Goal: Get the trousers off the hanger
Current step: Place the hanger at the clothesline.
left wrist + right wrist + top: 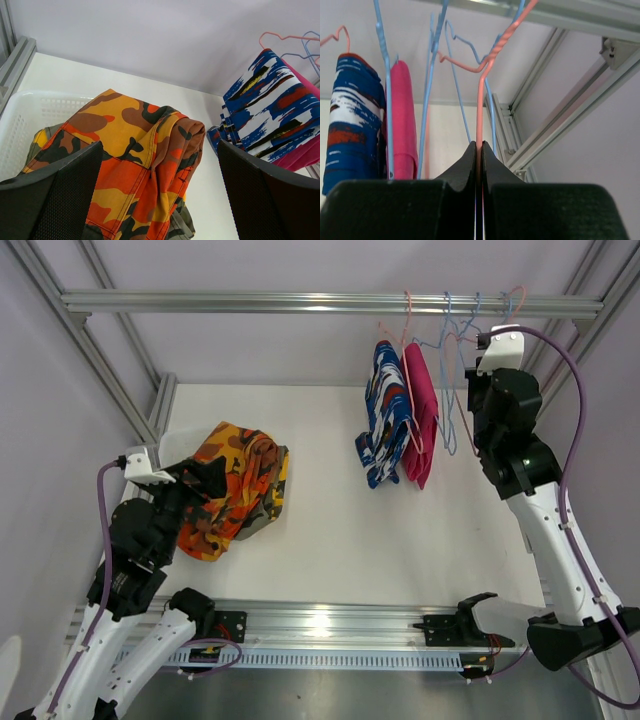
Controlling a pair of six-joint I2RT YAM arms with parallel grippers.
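The surface is white and flat, and pale lilac walls close it at the back and the sides. An aluminium rail runs across the top, and slanted aluminium profiles stand in the corners.

On the right part of the rail hang several wire hangers. Two of them carry trousers: the blue-red-white trousers and, just beside them on the right, the magenta trousers. Both hang above the surface, and the two touch each other.

The right pincer is raised up to the rail, and its fingers are pressed together on the wire of a salmon hanger. Thin blue hangers hang just beside this one.

On the left side stands a white basket with a perforated wall. The orange camouflage trousers lie folded over it and spill over its rim onto the surface. Under them shows some olive camouflage cloth. The left pincer hovers over this pile with its fingers wide apart, holding nothing.
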